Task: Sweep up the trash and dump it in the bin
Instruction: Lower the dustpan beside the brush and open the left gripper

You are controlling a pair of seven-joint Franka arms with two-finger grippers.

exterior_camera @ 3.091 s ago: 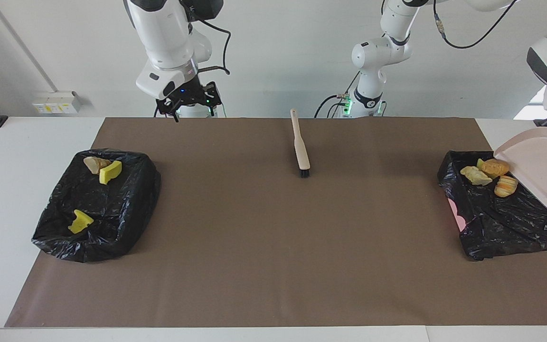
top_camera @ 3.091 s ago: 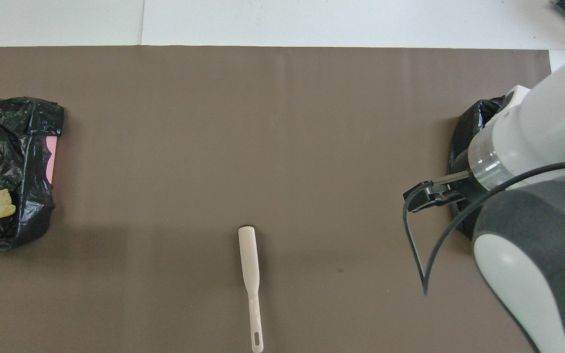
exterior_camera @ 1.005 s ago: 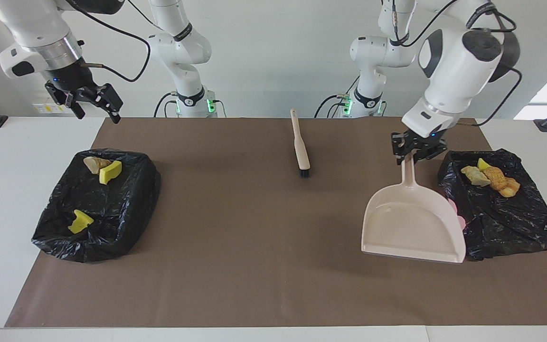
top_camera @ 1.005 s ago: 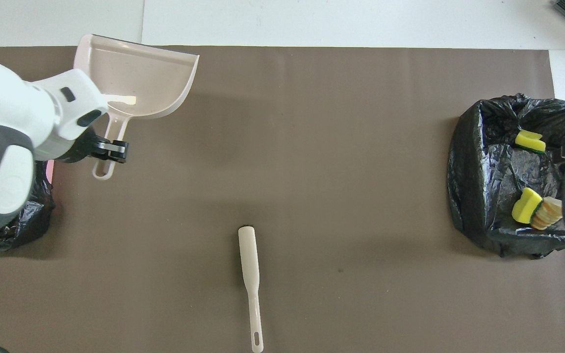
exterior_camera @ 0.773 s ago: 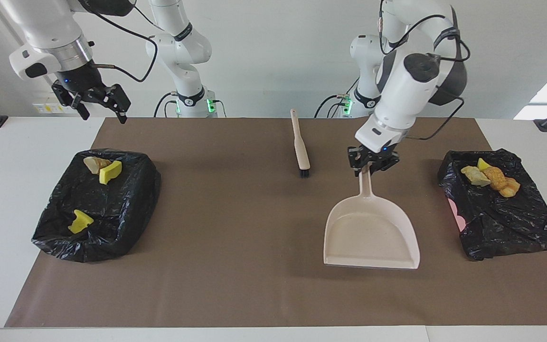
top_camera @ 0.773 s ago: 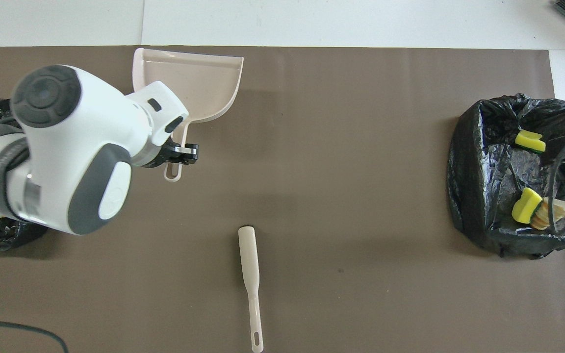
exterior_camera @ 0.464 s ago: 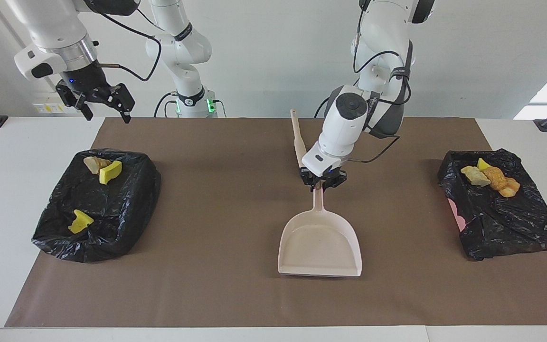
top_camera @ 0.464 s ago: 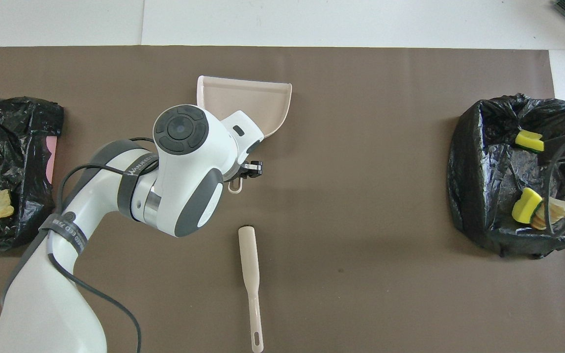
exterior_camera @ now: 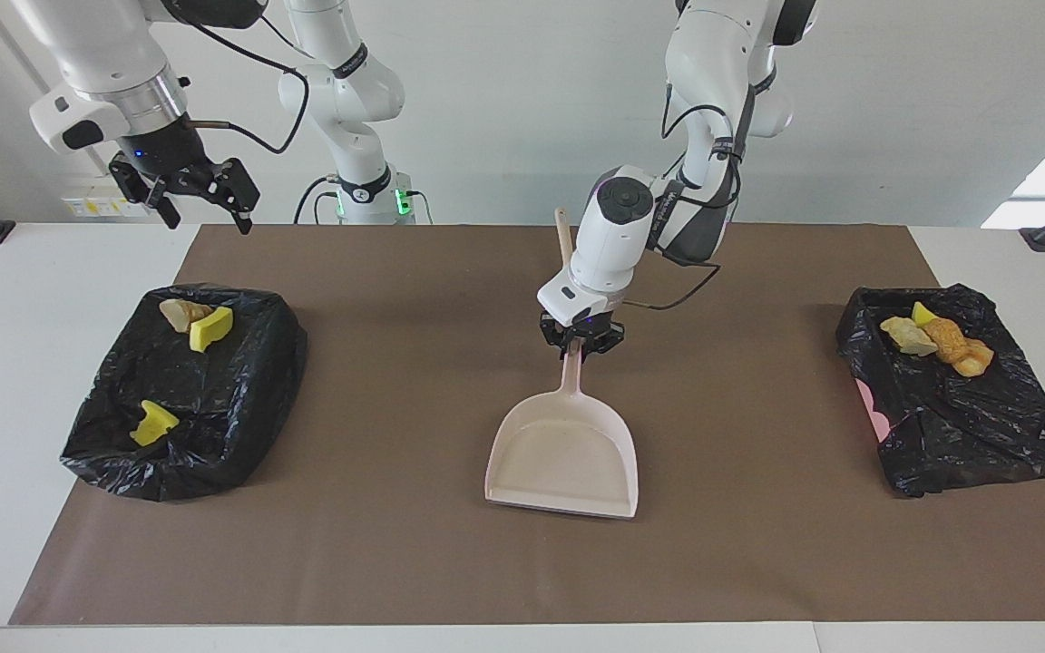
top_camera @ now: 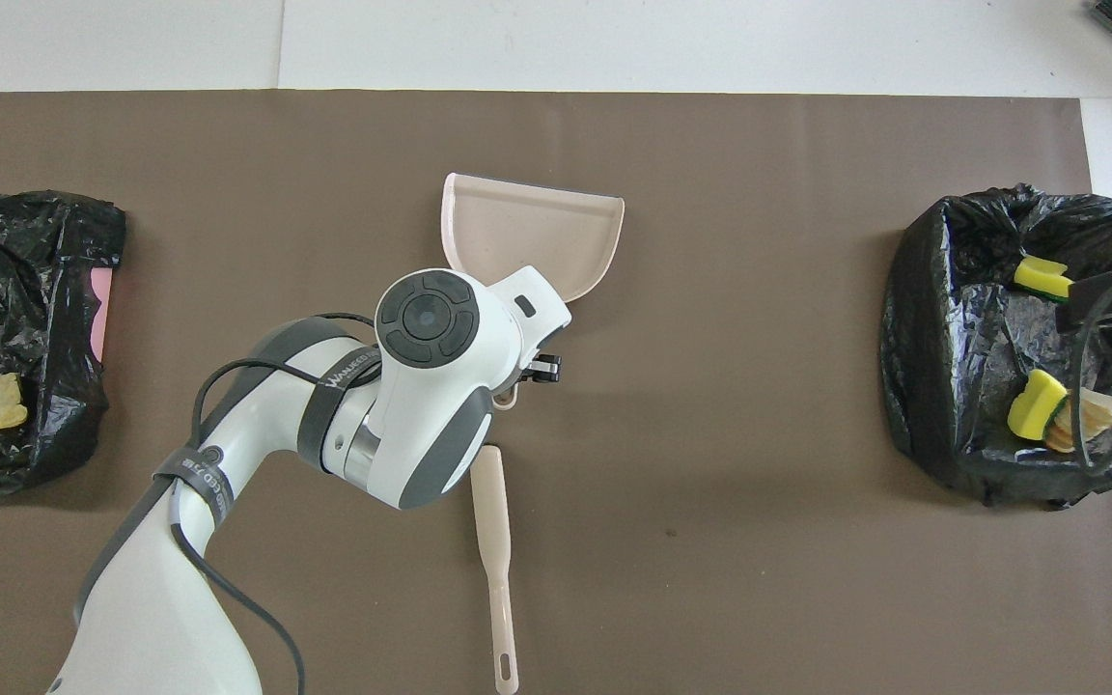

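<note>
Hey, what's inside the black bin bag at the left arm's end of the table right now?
In the black bin bag lie a yellow chunk, a pale beige piece and tan bread-like pieces, bunched at the end nearest the robots. Anything beneath the pile or in the bag's folds is covered.

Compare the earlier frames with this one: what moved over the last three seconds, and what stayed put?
The left tool, shut on the dustpan handle, carried it from over the bin at its own end to the middle of the mat, beside the brush. The right tool swung out over the other bin and stayed open. Brush and bins did not move.
</note>
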